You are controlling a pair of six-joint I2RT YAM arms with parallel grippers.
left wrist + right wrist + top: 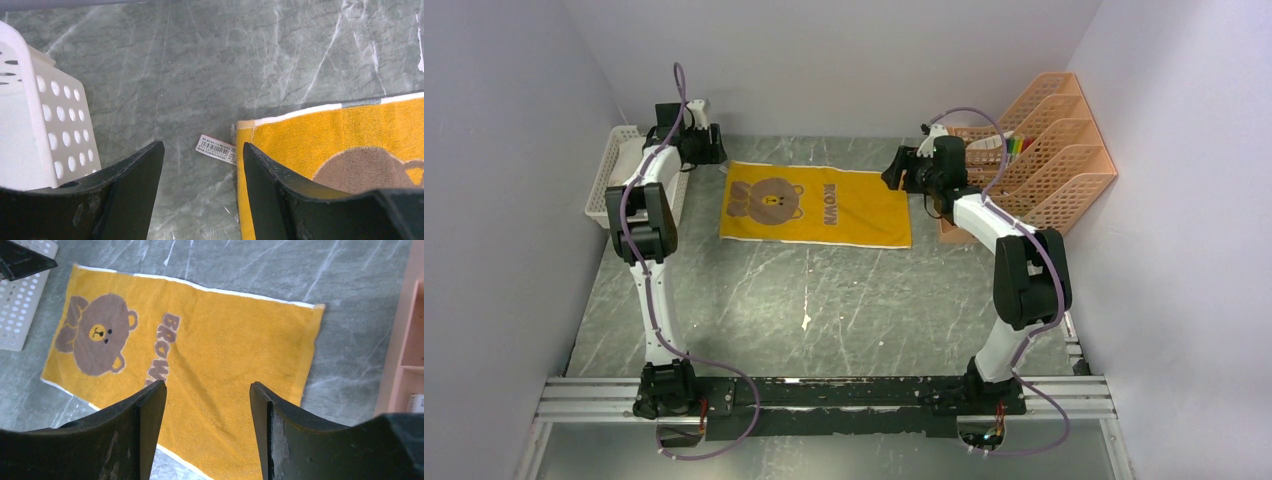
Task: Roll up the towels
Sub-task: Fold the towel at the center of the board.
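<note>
One towel (814, 205) lies spread flat on the far part of the table, mustard-yellow side up, with a brown bear and brown letters. My left gripper (707, 150) is open and empty, low over the towel's far-left corner. In the left wrist view the gripper (202, 145) straddles the towel's edge (350, 130) and its white label (216, 148). My right gripper (894, 172) is open and empty above the towel's right end. In the right wrist view the gripper (207, 385) hovers over the towel (225, 340). I see a cream-white towel in the white basket.
A white perforated basket (624, 175) stands at the far left, close to my left gripper, and shows in the left wrist view (30, 115). An orange file rack (1044, 160) stands at the far right, just behind my right arm. Walls close in on three sides.
</note>
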